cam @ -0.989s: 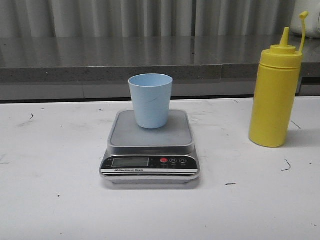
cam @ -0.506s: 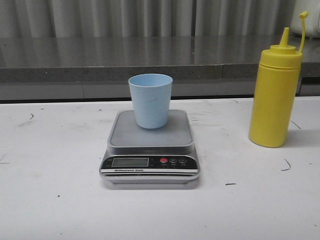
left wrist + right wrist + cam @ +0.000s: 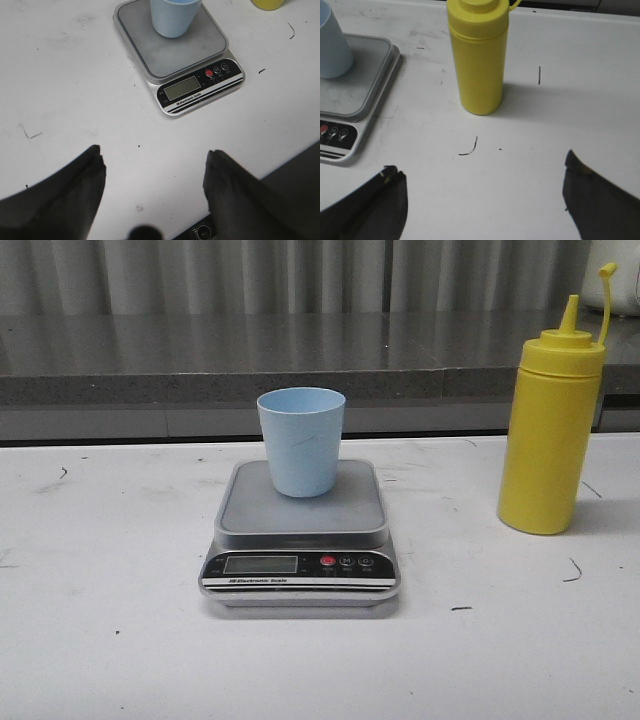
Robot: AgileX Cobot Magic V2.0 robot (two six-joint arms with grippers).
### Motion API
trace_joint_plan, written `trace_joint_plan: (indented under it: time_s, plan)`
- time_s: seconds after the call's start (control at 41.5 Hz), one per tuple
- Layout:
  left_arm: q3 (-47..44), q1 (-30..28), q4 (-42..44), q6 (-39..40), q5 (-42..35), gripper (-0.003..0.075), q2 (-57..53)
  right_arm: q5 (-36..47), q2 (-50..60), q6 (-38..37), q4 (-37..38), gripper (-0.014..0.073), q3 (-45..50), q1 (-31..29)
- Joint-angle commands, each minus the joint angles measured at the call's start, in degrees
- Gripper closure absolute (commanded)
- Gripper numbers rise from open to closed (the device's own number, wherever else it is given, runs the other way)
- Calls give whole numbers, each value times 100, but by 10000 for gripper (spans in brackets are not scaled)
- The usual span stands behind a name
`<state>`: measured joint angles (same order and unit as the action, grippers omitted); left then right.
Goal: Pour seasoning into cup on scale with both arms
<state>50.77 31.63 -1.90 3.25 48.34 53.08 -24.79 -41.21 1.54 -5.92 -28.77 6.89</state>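
**Ahead of both open jaws: scale, cup, seasoning**

Between your left gripper (image 3: 152, 175) jaws, partly open and empty, lies bare table (image 3: 65, 90); beyond them sits the scale (image 3: 200, 87) with the cup (image 3: 172, 17) upright on it. Your right gripper (image 3: 482, 192), open wider and empty, faces the seasoning (image 3: 479, 60) standing just ahead.

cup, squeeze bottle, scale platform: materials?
Cup: likely matte plastic, pale blue, no glare. Squeeze bottle: likely yellow plastic, opaque with a soft sheen and moulded ridges near the top. Scale platform: grey, dull and smudged; brushed metal or plastic, cannot tell.
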Motion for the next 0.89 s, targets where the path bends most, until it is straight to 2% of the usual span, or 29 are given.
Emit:
trace_joint_plan:
  time_s: [0.0,0.169,0.506,0.699,0.724,0.868]
  plan:
    - [151,57,-65,0,-336,302,-57,1278,-107,11,-272,-53,239,22]
    - [151,57,-65,0,-336,302,-57,2479,-693,11,-272,-53,793,22]
    - [151,57,-65,0,-336,302,-57,4084,-2480,11,-185,-53,812,26]
    - [151,57,-65,0,-336,302,-57,5521,-3601,-84,-22,-53,812,327]
    - [151,57,-65,0,-336,302,-57,5702,-3677,-95,16,1,812,368]
    - [151,57,-65,0,-336,302,-57,7072,-4441,-106,54,1,787,456]
